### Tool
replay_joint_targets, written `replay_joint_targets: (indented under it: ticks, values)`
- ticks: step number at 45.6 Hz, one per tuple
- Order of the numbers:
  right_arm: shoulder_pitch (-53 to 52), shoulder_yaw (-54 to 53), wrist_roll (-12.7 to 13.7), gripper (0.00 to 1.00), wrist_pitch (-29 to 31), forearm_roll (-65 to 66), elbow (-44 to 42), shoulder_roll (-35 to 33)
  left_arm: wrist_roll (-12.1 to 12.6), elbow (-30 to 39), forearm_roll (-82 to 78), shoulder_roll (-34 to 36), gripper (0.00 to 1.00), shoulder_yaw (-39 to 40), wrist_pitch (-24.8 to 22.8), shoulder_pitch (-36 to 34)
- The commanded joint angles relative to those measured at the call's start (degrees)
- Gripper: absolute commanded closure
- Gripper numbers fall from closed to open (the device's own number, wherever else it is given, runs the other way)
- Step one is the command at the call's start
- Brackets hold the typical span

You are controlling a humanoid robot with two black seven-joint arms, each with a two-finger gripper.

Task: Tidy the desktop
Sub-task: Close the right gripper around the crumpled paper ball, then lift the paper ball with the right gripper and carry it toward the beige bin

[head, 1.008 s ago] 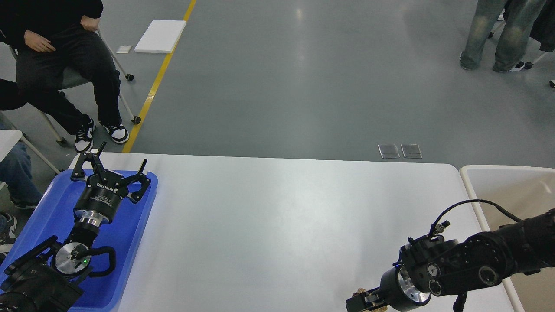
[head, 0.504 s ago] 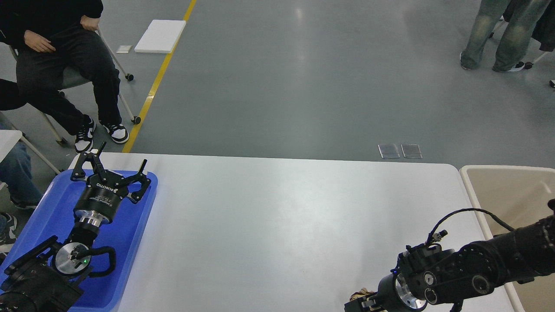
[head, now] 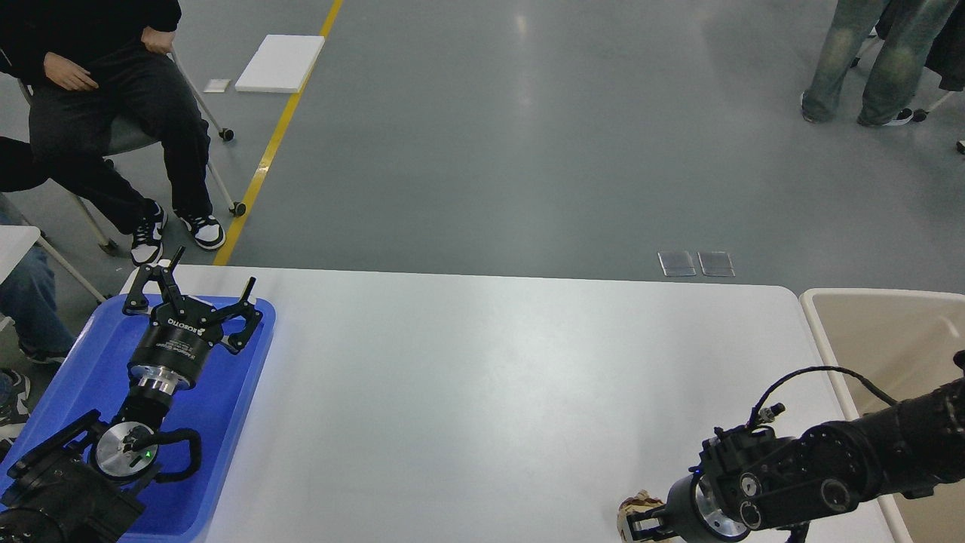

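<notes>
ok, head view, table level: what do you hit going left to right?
blue tray with the left gripper open above it → bare desktop → small crumpled beige object at the right gripper → beige bin.

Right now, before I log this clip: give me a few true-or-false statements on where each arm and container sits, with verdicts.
1. The left gripper hangs open over the blue tray. True.
2. The blue tray sits at the right end of the desktop. False: it is at the left end; the beige bin is on the right.
3. The right gripper is at a small tan object at the near edge. True; whether it grips it cannot be told.
4. The right arm reaches over the tray. False: it reaches over the desktop's near right corner.
</notes>
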State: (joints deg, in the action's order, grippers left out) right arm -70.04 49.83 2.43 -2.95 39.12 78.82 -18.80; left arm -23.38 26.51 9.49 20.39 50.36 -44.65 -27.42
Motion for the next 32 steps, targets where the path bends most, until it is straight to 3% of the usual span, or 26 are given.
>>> replay_joint_targets:
  ticks: [1,10,32]
  values:
    - [-1.5,0.3,1.3,1.0,0.2,-1.8,1.3,-2.1,0.0,0.0,0.0,0.0,0.01,0.0,0.0,0.0]
    - [-10.3,3.2,1.3,1.0,1.0,-1.9,7.2,-4.8,0.0,0.0,0.0,0.0,0.01,0.0,0.0,0.0]
    - [-32.2,7.7,1.3,1.0,17.8,-5.2,12.6,-10.8,0.1,0.0,0.0,0.0,0.01,0.0,0.0,0.0]
